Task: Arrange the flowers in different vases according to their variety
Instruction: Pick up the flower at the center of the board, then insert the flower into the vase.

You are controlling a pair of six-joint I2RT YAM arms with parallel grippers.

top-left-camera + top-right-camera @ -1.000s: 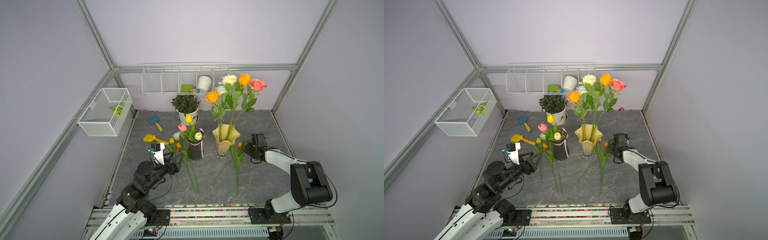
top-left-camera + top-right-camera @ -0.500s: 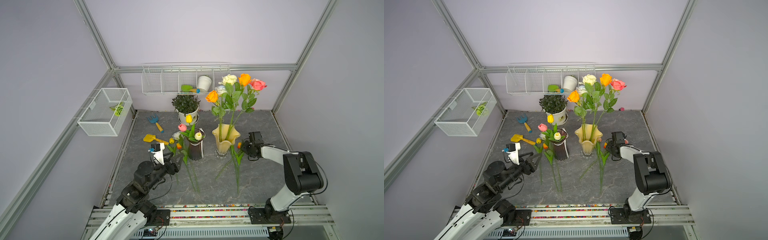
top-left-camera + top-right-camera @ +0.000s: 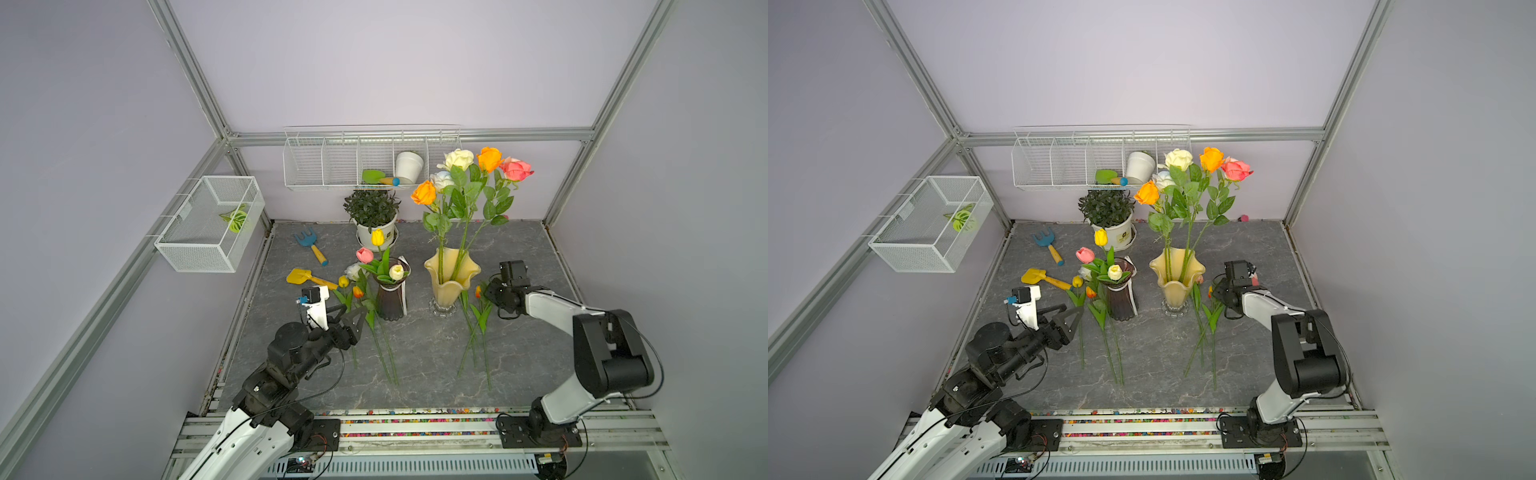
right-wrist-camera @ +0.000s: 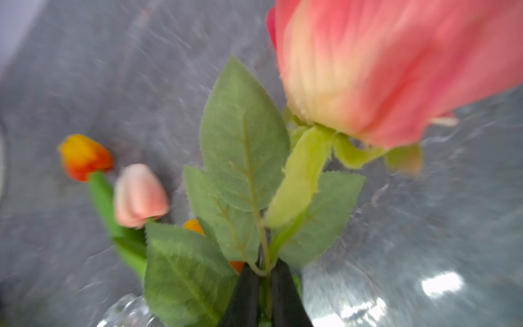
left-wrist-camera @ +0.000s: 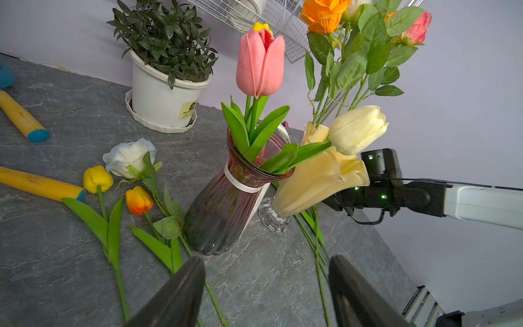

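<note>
The right gripper (image 4: 264, 269) has its fingers narrowed on the thin green stem of a pink rose (image 4: 396, 70), just below the leaves, low at 3 o'clock of the yellow vase (image 3: 452, 276). The stem looks light and springy and the bloom soft, so the stem is the place to hold. The left gripper (image 5: 266, 262) is at 8 o'clock of the purple vase (image 3: 390, 301), fingers wide and empty. Only the right wrist view shows the pinch. The top views hide it but place both vases.

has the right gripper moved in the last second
Yes. The right gripper has edged slightly closer to the pale yellow wavy-rimmed vase and closed on the leafy stem of the pink rose.
</note>
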